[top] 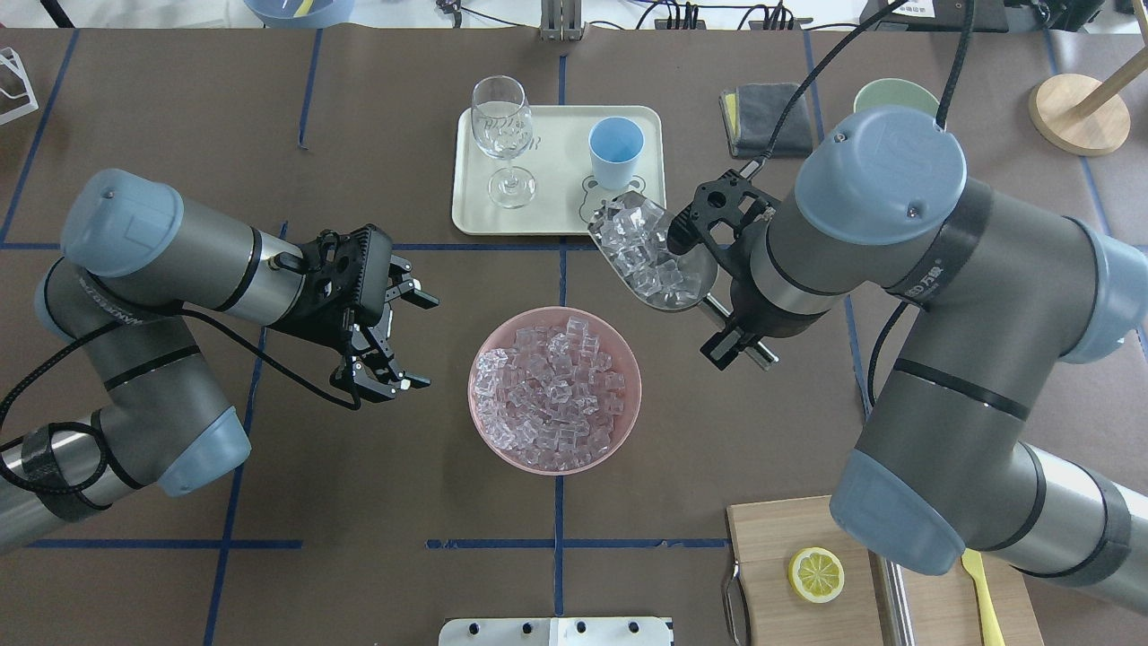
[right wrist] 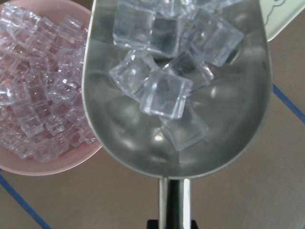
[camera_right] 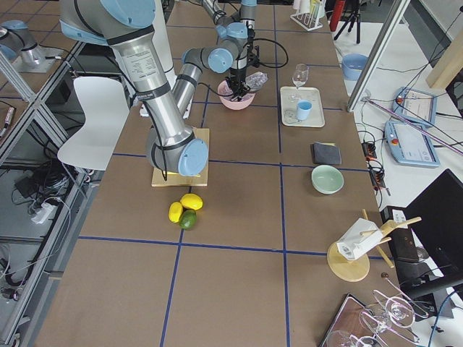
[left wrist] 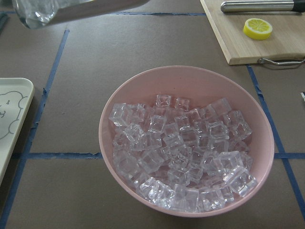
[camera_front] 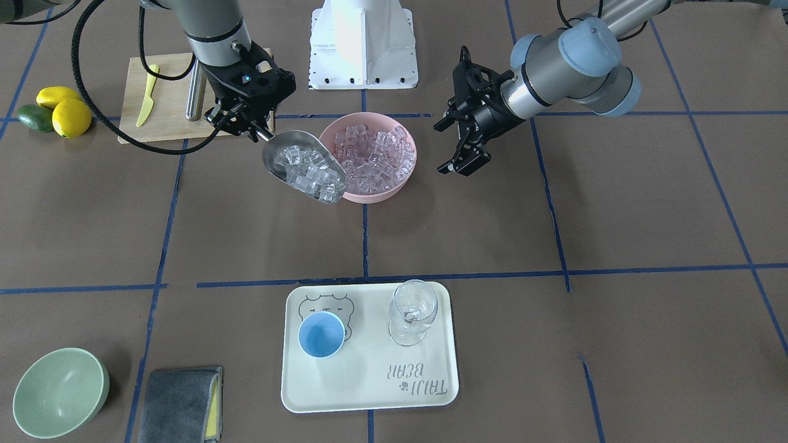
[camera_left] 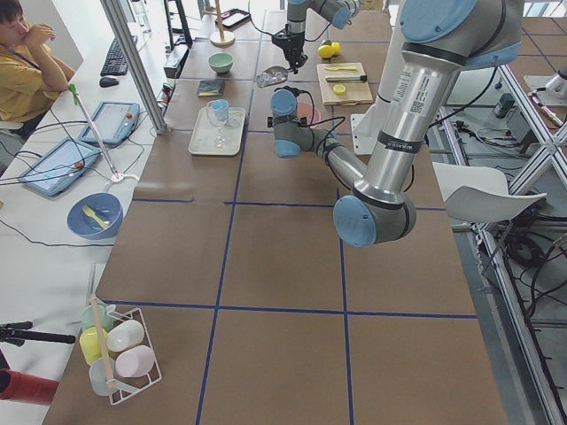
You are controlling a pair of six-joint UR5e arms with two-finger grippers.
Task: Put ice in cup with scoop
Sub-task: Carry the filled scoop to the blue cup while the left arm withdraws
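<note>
Right gripper (camera_front: 251,126) jaws were clamped narrow on the thin handle of the scoop (camera_front: 301,163), upper left of the front view. Left gripper (top: 414,341) jaws were spread wide around nothing, left of centre in the overhead view. Its fingers pointed toward the pink bowl (camera_front: 375,195) but stood apart from it.

Table (camera_front: 554,344): brown, gridded with blue tape.

Tray (camera_front: 369,387): cream, printed with a bear, lying flat at lower centre of the front view.

Pink bowl: upper centre of the front view, heaped with ice (top: 552,390).

Scoop: held off the table. In the overhead view it hung between the bowl and the tray, blade tip overlapping the tray's near edge. The right wrist view showed the bowl at upper left and a tray corner at upper right, both past the blade.

Stemmed glass (camera_front: 412,311): upright on the right half of the tray in the front view.

Cup (camera_front: 321,334): light blue, upright on the tray's left half in the front view, beside the bear print, apart from the glass.

Ice: a second load lay in the scoop's blade, bunched toward the tip. The handle end of the trough showed bare steel.
</note>
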